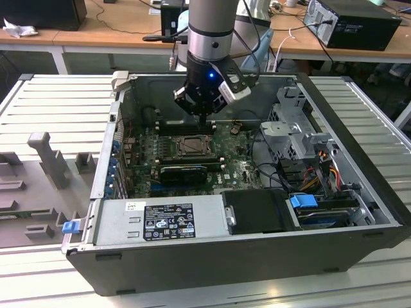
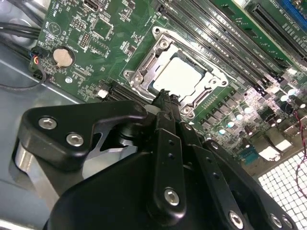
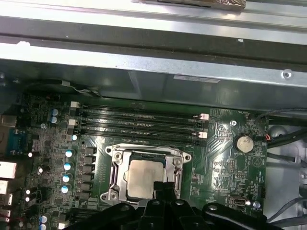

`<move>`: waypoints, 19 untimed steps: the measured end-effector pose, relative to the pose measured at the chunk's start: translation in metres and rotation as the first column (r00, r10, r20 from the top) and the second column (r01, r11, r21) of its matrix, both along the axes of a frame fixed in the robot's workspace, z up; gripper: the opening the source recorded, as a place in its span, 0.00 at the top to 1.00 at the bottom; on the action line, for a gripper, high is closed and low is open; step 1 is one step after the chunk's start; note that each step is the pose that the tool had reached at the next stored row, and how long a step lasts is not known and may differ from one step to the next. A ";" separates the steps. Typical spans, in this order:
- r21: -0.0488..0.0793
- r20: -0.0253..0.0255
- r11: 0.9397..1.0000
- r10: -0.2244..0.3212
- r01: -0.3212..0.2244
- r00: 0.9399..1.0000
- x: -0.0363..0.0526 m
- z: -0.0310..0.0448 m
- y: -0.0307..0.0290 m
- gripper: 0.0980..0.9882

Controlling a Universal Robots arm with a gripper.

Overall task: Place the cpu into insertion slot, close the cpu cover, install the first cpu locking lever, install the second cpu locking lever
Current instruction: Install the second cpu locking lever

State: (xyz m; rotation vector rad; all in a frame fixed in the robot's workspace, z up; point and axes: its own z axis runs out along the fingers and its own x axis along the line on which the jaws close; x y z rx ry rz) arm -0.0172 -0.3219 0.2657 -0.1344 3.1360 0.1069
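**Silver chip seated, cover down, gripper at the socket edge**

Silver-grey and square, the cpu (image 2: 178,73) lies flat inside the slot (image 2: 144,72) on the green board (image 2: 76,28), showing through the large cutout of the cover (image 2: 211,82). In both wrist views the cover appears to lie flat around the chip, so placing the chip looks done and closing the cover looks done or nearly so. Whether either locking lever is latched cannot be told; the thin wire levers are not clear enough to judge, so that part of the work is best counted as open.

The gripper (image 2: 165,96) hangs just over the near edge of the socket frame, its black fingers (image 2: 165,124) drawn together into one narrow tip, with nothing seen between them. In the exterior view the gripper (image 1: 204,117) stands over the socket area inside the open case (image 1: 359,192).

Around the socket: long black memory slots (image 3: 139,122) run just beside it, a row of pale capacitors (image 3: 67,167) stands on another side, and a coin cell (image 3: 245,143) sits further off. In the exterior view, loose cables (image 1: 270,154) and a drive cage (image 1: 292,125) lie toward that view's right, apart from the socket. The memory slots are the closest crowding for the tip.
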 end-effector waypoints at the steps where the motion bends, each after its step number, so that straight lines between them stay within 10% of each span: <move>1: 0.000 0.000 1.000 0.000 0.000 1.000 0.0000 0.0013 0.0000 0.99; 8: 0.000 0.000 1.000 0.000 0.000 1.000 0.0000 0.0150 0.0000 0.99; 19: 0.000 0.000 1.000 0.000 0.000 1.000 0.0000 0.0161 -0.0036 0.99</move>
